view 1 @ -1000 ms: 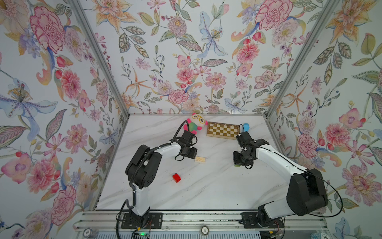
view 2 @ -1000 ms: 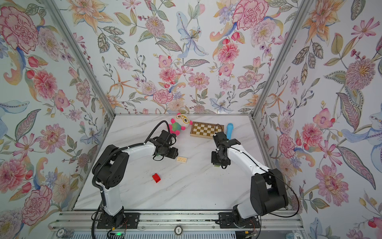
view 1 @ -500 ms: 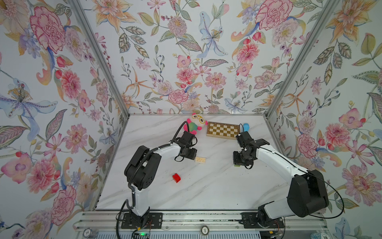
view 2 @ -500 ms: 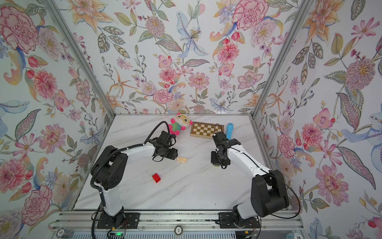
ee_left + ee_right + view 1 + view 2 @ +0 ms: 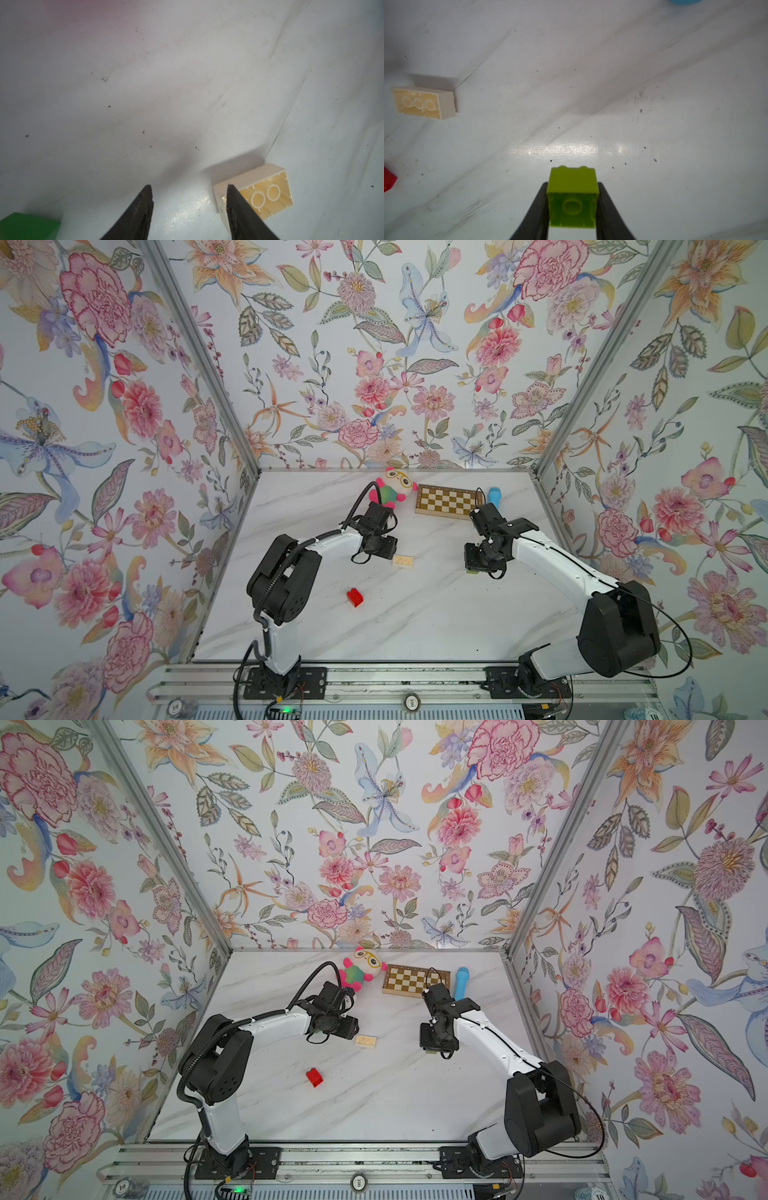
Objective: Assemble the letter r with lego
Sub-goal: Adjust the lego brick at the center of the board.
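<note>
The right gripper (image 5: 572,185) clamps the lime green cube (image 5: 572,178); the left gripper (image 5: 189,185) stands open, empty, cream brick (image 5: 268,187) just outside one finger (image 5: 235,209).

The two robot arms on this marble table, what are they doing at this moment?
The right gripper is shut on the lime green brick. The left gripper is open and empty, right beside the cream brick, which shows its hollow side. The red brick and the dark green brick lie separately on the table. No bricks are joined yet.
</note>
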